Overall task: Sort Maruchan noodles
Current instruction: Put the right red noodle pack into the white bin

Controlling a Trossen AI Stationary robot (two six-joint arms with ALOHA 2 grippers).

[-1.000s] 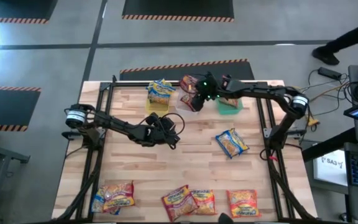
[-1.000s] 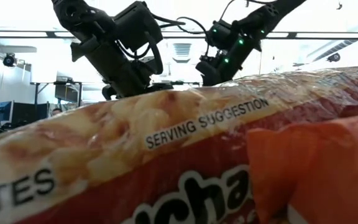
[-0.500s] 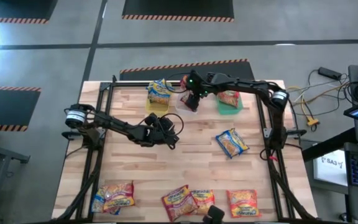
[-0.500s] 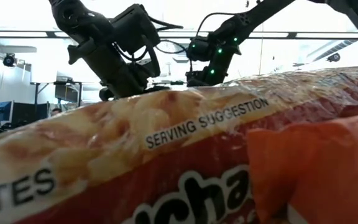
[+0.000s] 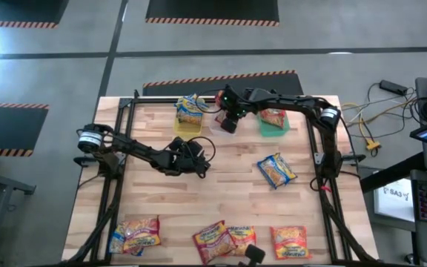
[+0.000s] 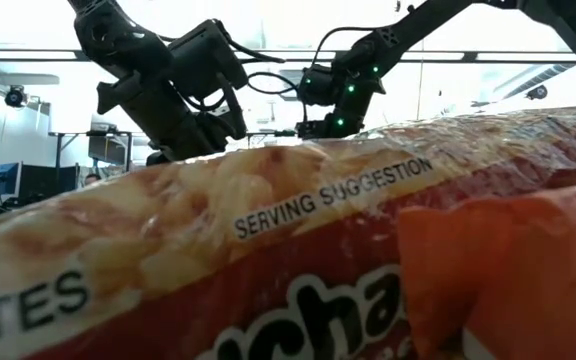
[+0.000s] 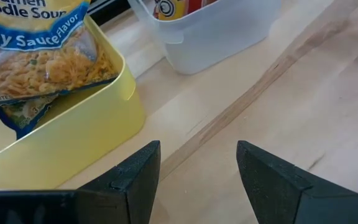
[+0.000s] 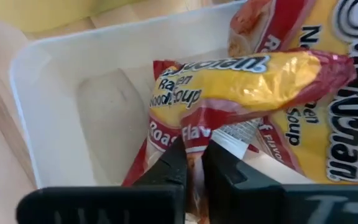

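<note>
From above, the right gripper (image 5: 229, 121) is over the clear bin (image 5: 224, 117) at the far edge, and the left gripper (image 5: 197, 151) waits mid-table. Loose packets (image 5: 276, 170) lie nearer.

The left wrist view shows its fingers (image 7: 135, 177) apart, empty, near the yellow bin (image 7: 73, 134).

In the right wrist view the fingers (image 8: 173, 165) pinch a red ramen packet (image 8: 229, 81) inside the clear bin.

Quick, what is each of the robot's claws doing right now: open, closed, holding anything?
Left gripper: open, holding nothing, near the yellow bin.
Right gripper: shut on a red noodle packet in the clear bin.
</note>
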